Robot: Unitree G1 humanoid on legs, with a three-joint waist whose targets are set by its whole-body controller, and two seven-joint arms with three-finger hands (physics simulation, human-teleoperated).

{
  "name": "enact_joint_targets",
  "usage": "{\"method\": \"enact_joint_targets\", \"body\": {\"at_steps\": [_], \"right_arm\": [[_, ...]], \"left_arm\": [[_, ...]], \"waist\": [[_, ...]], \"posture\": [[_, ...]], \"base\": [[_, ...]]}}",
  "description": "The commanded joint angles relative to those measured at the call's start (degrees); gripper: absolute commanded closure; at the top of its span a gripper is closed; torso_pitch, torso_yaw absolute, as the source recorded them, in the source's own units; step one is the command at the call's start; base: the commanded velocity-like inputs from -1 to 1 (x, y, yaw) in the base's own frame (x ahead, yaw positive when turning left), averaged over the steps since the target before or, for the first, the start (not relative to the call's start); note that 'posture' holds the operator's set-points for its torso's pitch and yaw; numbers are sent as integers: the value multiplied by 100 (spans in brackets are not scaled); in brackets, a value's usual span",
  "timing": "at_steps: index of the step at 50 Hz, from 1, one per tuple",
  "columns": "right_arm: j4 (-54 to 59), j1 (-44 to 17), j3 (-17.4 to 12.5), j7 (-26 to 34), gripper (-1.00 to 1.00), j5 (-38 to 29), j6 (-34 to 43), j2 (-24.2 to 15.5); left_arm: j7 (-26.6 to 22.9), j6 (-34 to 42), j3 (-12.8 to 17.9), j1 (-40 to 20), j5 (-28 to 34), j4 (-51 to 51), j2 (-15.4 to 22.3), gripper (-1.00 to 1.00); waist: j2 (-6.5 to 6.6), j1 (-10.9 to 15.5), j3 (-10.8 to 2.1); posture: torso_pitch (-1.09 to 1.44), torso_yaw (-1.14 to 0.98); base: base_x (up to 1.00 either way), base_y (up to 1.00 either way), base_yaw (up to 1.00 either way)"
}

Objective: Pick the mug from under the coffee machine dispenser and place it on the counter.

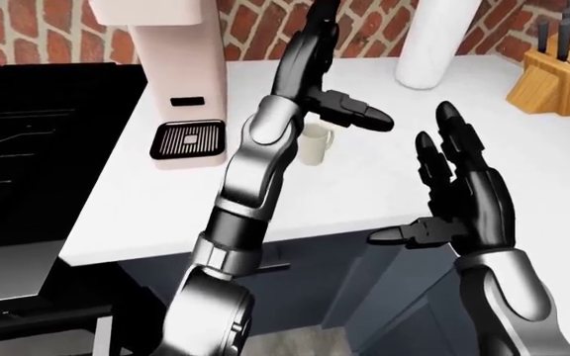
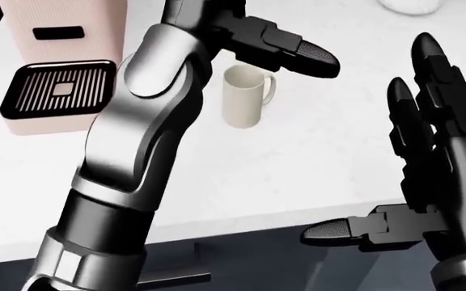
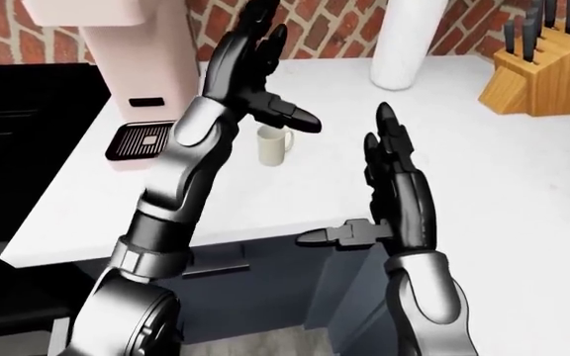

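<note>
1. The mug (image 2: 244, 96) stands upright on the white bench (image 2: 297, 151), just to the right of the coffee machine (image 1: 171, 74) in the head view, handle turned away from the machine. It is clear of the drip tray (image 2: 57, 89), so it is not under the machine.
2. I cannot see into the mug well enough to say whether it holds anything; the drip tray beside it is bare.
3. My left hand (image 3: 256, 70) is raised above the mug, fingers spread wide, thumb jutting out, gripping nothing.
4. My right hand (image 1: 458, 193) hovers over the bench edge, well apart from the mug, fingers splayed and empty.
5. Far right of the machine stand a white paper roll (image 1: 434, 41) and a knife block (image 1: 562, 63), both well apart from the mug.
</note>
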Motion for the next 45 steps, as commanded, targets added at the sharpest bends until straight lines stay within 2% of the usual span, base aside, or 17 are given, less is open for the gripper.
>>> {"method": "enact_joint_targets", "body": {"at_steps": [1,8,10,15,27,33,38,45], "right_arm": [[-176,-93,-33,-10,-100,3,-170,-33],[-209,-112,-23,-18,-100,0,-127,-38],[-214,-108,-22,-16,-100,-2,-125,-38],[-222,-114,8,-21,-100,-23,-116,-31],[-249,-123,17,-12,-100,-44,-94,-25],[-249,-124,8,-7,-100,-40,-94,-25],[-280,-158,15,-21,-100,-35,-43,-34],[-298,-192,15,-40,-100,-37,-4,-41]], "left_arm": [[-32,282,-9,-109,96,-631,-6,-100],[-209,1395,-199,488,439,-2323,-66,-100],[-287,1964,-262,772,598,-3009,-22,-100],[-476,2820,-197,1253,773,-4148,97,-100],[-647,4247,-258,1738,1097,-6007,344,-100],[-661,4577,-211,2068,1143,-6538,420,-100],[-628,4497,-282,2760,1149,-7018,483,-100],[-676,4510,-79,3321,1089,-7483,666,-100]], "waist": [[-22,-1,-135],[-5,-8,-111],[-2,-5,-106],[21,-14,-97],[30,2,-64],[39,6,-59],[51,2,-60],[65,9,-70]], "posture": [[0,0],[0,0],[0,0],[0,0],[0,0],[0,0],[0,0],[0,0]], "base": [[0,0,0],[0,0,0],[0,0,0],[0,0,0],[0,0,0],[0,0,0],[0,0,0],[0,0,0]]}}
